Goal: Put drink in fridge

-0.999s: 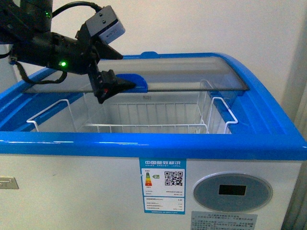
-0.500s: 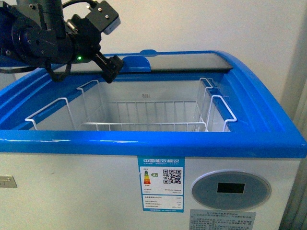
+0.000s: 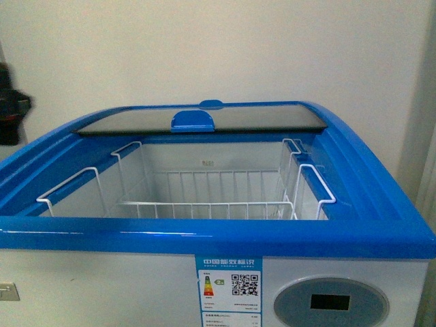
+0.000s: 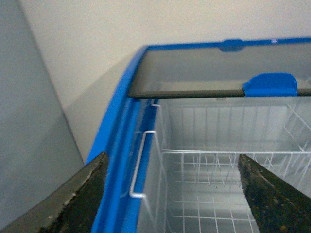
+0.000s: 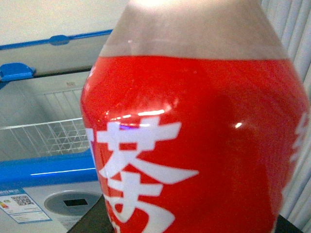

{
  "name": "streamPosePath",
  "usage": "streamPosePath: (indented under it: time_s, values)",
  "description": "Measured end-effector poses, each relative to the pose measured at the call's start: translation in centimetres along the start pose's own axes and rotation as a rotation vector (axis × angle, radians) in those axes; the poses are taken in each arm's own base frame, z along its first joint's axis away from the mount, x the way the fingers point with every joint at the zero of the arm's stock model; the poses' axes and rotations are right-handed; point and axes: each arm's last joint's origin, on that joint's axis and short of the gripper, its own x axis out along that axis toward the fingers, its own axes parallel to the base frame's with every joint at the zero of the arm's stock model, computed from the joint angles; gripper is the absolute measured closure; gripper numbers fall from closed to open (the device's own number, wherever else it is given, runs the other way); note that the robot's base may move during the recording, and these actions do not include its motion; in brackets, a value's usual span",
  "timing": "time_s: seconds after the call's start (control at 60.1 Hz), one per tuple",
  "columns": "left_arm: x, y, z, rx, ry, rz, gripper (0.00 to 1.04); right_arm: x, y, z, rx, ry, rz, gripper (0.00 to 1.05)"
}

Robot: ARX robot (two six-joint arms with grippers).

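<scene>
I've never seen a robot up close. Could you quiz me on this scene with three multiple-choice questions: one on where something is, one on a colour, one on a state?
1. Where is the drink, relative to the fridge?
A) inside it
B) outside it, close before the right wrist camera
C) behind it, by the wall

2. What colour is the fridge's rim?
A) blue
B) green
C) black

3. How is the glass lid?
A) covering the whole opening
B) lifted off
C) slid to the back, opening uncovered

Answers:
1 B, the bottle fills the right wrist view, with the fridge behind it.
2 A, blue all round in the front view.
3 C, the wire basket shows uncovered.
</scene>
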Motion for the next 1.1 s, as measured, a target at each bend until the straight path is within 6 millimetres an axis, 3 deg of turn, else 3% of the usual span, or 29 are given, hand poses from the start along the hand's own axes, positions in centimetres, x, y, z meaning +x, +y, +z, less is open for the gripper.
streamPosePath:
  time_s: [0.017,0.033,0.05,0.117,0.183,0.266,0.333,0.433,0.516,0.616,0.799,0.982,1.099]
  values:
    - [-1.2,0.2,-0.5,-0.015,-0.016,0.013,0.28,0.0,0.0,0.0,0.0,0.0,0.0,0.68]
    - [-3.7,0.6,-1.8,-0.037,-0.033,0.032,0.37,0.2,0.0,0.1,-0.036,0.079,0.045,0.68]
    - [-4.5,0.7,-2.3,-0.044,-0.031,0.04,0.4,0.2,-0.1,0.4,-0.065,0.138,0.078,0.68]
    - [-6.2,0.8,-4.0,-0.057,-0.011,0.046,0.53,0.1,-0.7,1.3,-0.143,0.35,0.202,0.68]
    - [-7.2,1.1,-5.5,-0.061,0.021,0.014,0.63,1.1,-0.9,1.6,-0.179,0.414,0.275,0.69]
    - [-8.0,1.4,-6.4,-0.065,0.038,0.025,0.74,2.5,-0.8,2.6,-0.235,0.383,0.327,0.69]
    - [-8.8,1.6,-6.8,-0.067,0.03,0.041,0.85,4.6,-0.2,5.0,-0.351,0.291,0.371,0.69]
    - [-10.1,1.5,-7.3,-0.073,0.018,0.036,1.03,10.1,1.9,8.9,-0.608,0.169,0.44,0.69]
    - [-11.1,1.4,-7.9,-0.073,0.019,0.037,1.02,14.2,4.6,9.5,-0.802,0.173,0.577,0.69]
    - [-12.2,1.4,-8.5,-0.073,0.019,0.037,1.02,19.6,9.0,7.5,-1.017,0.257,0.768,0.69]
    - [-13.2,1.3,-9.0,-0.073,0.019,0.037,1.02,23.6,13.8,6.6,-1.174,0.221,0.857,0.69]
    - [-14.0,1.2,-9.3,-0.073,0.02,0.037,1.02,25.4,17.5,6.7,-1.296,0.175,0.867,0.69]
    - [-14.7,1.2,-9.6,-0.073,0.021,0.037,1.02,26.2,19.8,5.5,-1.37,0.188,0.91,0.69]
